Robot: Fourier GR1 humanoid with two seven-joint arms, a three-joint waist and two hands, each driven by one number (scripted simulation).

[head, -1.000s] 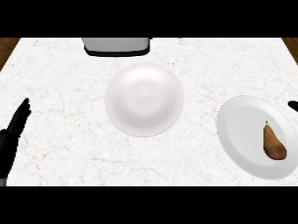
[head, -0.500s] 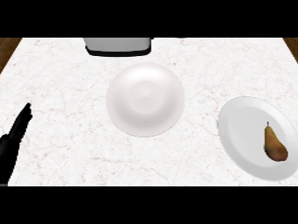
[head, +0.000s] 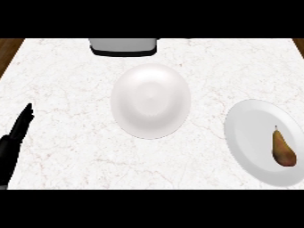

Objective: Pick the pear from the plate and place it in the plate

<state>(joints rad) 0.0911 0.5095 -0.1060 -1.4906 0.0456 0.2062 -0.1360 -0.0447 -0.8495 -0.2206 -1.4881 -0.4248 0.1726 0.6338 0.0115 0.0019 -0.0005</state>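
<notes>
Brown pear (head: 283,149) on right plate (head: 253,133); left hand (head: 13,138) edge-on, lower-left.

1 head cam, looks steeply down on counter (head: 75,80); only part of top in frame.

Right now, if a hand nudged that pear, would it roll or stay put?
The pear lies on its side on the right-hand plate, so a nudge would probably make it roll in a curve toward its narrow end. Its smooth skin may slip. The plate's raised rim should likely stop it.
</notes>
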